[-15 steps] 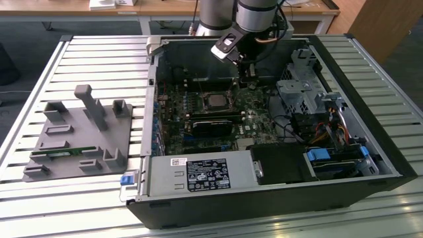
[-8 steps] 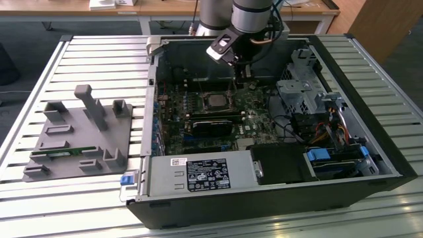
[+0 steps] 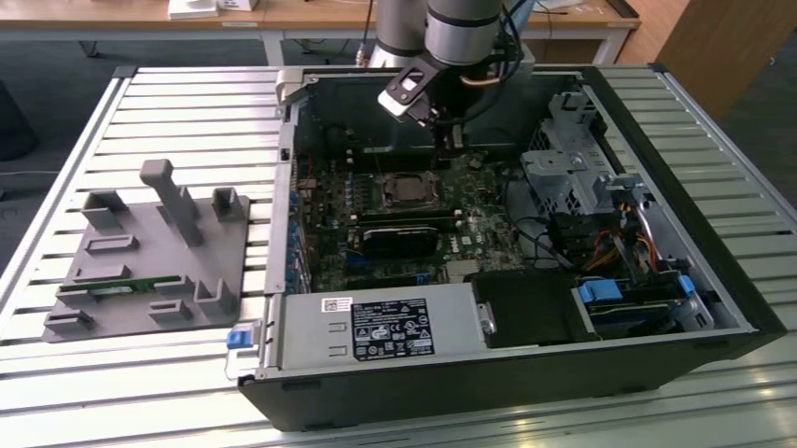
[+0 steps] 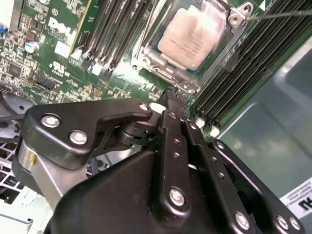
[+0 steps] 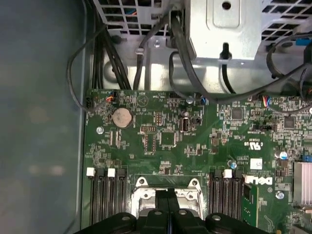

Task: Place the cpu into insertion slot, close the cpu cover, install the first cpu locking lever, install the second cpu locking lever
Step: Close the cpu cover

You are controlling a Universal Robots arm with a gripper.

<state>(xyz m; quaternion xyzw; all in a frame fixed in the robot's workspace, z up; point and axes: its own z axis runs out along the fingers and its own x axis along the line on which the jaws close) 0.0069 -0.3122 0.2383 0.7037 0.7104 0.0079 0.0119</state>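
Note:
The cpu [image 4: 192,34], a silvery square chip, lies in the insertion slot [image 4: 161,73] on the green board. The shiny cpu cover [image 4: 234,19] lies flat around it as a frame. A thin metal lever rod [image 4: 280,13] runs out from the socket's corner. My gripper [image 4: 173,95] hangs just above the board beside the socket, its black fingers [image 4: 170,131] pressed together with nothing between them. In the exterior view the gripper [image 3: 451,142] sits a little behind the socket [image 3: 408,189]. In the first wrist view the fingers [image 5: 161,202] partly cover the socket frame [image 5: 141,195].
The open computer case [image 3: 697,280] walls in the board. Black memory slots [image 4: 253,63] flank the socket. A black card [image 3: 398,233], a power supply [image 3: 373,331], a drive cage [image 3: 566,177] and cables [image 5: 180,48] crowd the interior. A grey fixture [image 3: 149,252] lies outside the case, at the exterior view's left.

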